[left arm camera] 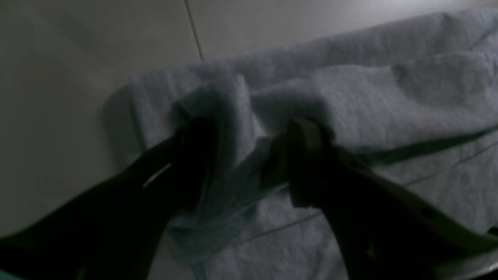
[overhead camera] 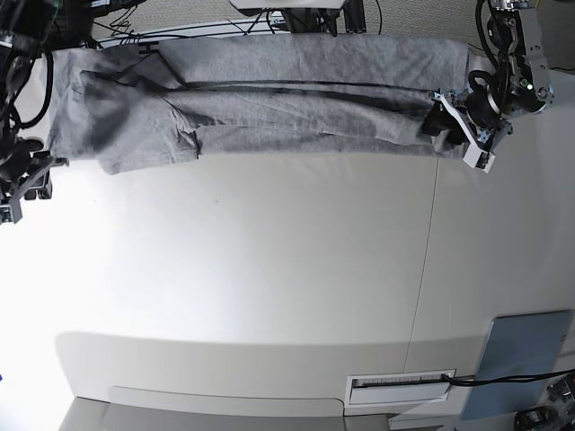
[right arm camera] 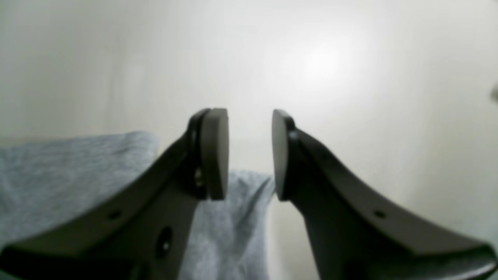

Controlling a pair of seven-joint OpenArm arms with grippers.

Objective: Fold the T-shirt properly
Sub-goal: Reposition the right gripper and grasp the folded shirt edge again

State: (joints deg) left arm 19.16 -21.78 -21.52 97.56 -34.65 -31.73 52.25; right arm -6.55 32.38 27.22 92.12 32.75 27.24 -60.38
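White bench point(overhead camera: 269, 287) carries the T-shirt point(overhead camera: 269, 90), a long band along its far edge. My left gripper point(left arm camera: 249, 155) stands part open around a bunched end; my right gripper point(right arm camera: 249, 155) hangs spread beside the other. Pulling one-handed risks dragging everything askew.

The left wrist view is running dim and soft, with the fingers point(left arm camera: 311, 163) showing as near-black shapes and casting a shadow on the counter point(left arm camera: 78, 97) at left. The right wrist view is glowing bright, glare blooming on the far counter point(right arm camera: 323, 62) while the near fingers point(right arm camera: 214, 155) are blurring out of focus. In the base view, overhead light is washing out the counter point(overhead camera: 108, 296) at left.
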